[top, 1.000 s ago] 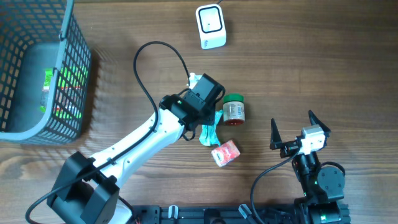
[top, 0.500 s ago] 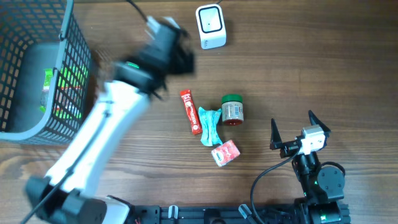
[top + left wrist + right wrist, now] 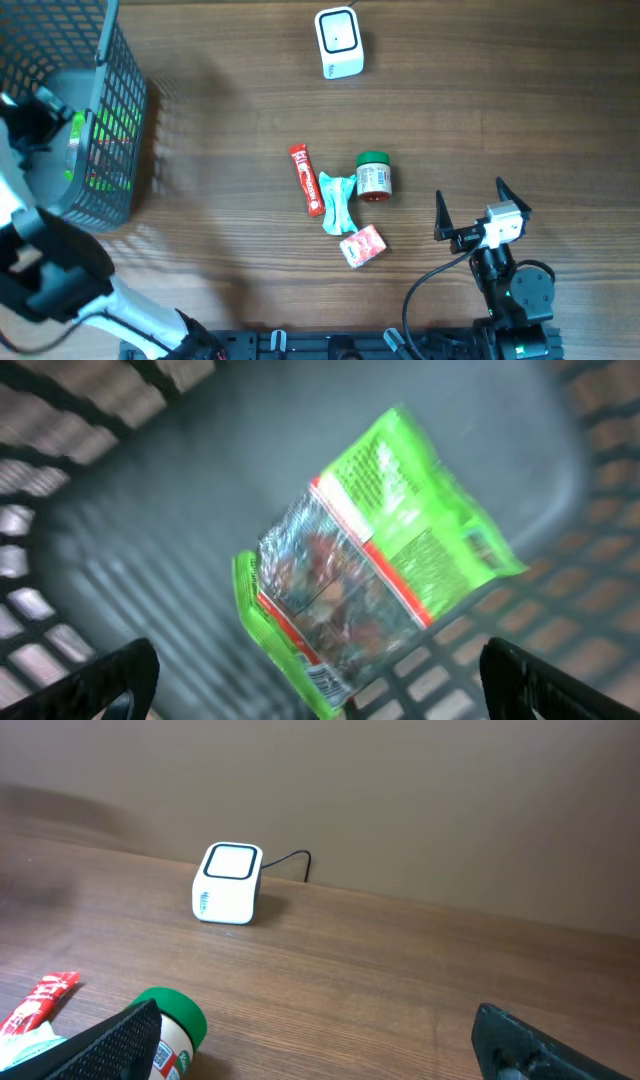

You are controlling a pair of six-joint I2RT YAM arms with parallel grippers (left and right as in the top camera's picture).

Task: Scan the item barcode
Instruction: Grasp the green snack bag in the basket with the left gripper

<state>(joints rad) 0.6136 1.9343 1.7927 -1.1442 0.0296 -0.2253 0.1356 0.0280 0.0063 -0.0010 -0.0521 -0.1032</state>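
The white barcode scanner [image 3: 339, 42] [image 3: 230, 883] stands at the table's far edge. Four items lie mid-table: a red stick pack [image 3: 306, 180], a teal packet [image 3: 338, 202], a green-lidded jar [image 3: 375, 175] [image 3: 165, 1030] and a small red box [image 3: 362, 245]. My left gripper [image 3: 42, 112] [image 3: 325, 690] hangs open over the grey basket [image 3: 120, 120], holding nothing. Below it a green snack packet [image 3: 370, 550] [image 3: 82, 140] lies on the basket floor. My right gripper [image 3: 480, 215] [image 3: 315, 1055] stands open and empty, right of the items.
The basket's mesh walls [image 3: 600, 470] surround the left gripper's view. The scanner's cable [image 3: 295, 865] runs back to the wall. Bare wood [image 3: 520, 100] lies between the scanner and the right gripper.
My left arm swung from the mid-table items up and left to above the basket, and its jaws opened wider. The right arm and the table items stayed still.
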